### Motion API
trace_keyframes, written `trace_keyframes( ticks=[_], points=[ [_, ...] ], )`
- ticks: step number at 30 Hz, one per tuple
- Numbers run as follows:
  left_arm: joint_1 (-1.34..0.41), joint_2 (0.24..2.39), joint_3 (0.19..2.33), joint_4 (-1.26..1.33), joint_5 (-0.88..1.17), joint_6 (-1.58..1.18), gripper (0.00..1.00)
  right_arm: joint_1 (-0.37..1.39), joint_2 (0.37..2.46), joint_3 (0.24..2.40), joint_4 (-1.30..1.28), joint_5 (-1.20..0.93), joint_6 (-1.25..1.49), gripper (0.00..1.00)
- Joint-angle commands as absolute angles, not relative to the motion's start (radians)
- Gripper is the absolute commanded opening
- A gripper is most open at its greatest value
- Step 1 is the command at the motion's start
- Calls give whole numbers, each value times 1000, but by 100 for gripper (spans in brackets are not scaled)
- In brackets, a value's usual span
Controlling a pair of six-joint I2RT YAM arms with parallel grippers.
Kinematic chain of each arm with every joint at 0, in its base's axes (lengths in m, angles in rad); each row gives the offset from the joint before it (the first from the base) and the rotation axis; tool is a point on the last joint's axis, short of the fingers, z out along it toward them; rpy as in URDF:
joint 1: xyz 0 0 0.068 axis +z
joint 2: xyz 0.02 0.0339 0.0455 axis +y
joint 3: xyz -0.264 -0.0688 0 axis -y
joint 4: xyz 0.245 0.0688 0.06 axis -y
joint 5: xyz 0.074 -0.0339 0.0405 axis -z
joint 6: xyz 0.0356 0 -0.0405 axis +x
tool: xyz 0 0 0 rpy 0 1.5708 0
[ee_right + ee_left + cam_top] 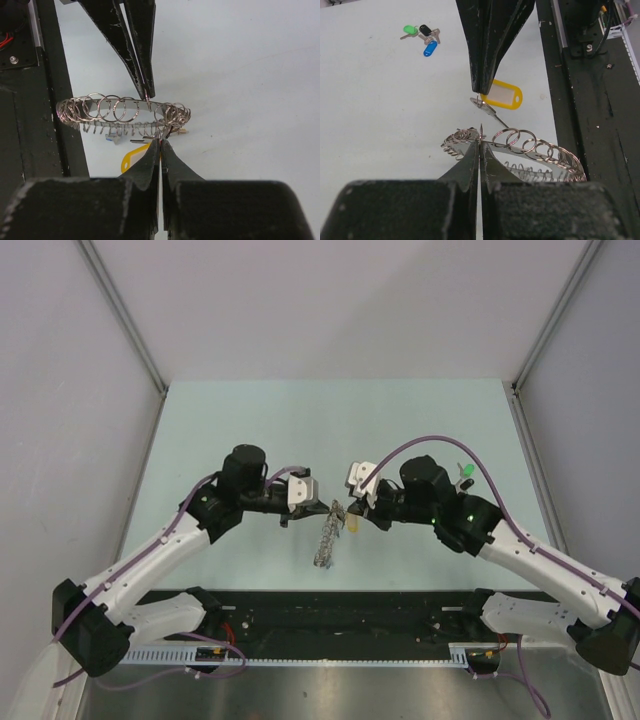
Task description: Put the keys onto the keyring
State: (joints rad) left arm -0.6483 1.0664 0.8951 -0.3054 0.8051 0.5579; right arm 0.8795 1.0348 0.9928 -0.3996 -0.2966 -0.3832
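Note:
The keyring [530, 147], a wide grey loop of many small linked rings, hangs well above the table; it also shows in the top view [327, 538] and the right wrist view [107, 110]. My left gripper [480, 139] is shut on one of its rings, and shows in the top view [318, 508]. My right gripper [161, 142] is shut on the yellow-capped key [504, 95] by its small ring, right next to the keyring; it shows in the top view [352, 518]. The two grippers' tips nearly meet. The green, black and blue keys [423, 37] lie in a bunch on the table, apart from both grippers.
The bunch of keys lies at the right of the table in the top view [463, 476], behind the right arm. A black rail [340, 610] runs along the near edge, just below the keyring. Grey walls close in the table's sides and back.

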Motion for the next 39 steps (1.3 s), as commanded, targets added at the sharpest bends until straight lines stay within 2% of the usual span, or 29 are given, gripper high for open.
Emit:
trace_keyframes(
  ticks=[1, 39],
  points=[
    [-653, 1075, 902, -229, 881, 549, 0, 899, 1029, 1037, -388, -301, -411, 0],
    [-666, 1111, 913, -233, 877, 518, 0, 923, 1069, 1037, -367, -252, -423, 0]
  ],
)
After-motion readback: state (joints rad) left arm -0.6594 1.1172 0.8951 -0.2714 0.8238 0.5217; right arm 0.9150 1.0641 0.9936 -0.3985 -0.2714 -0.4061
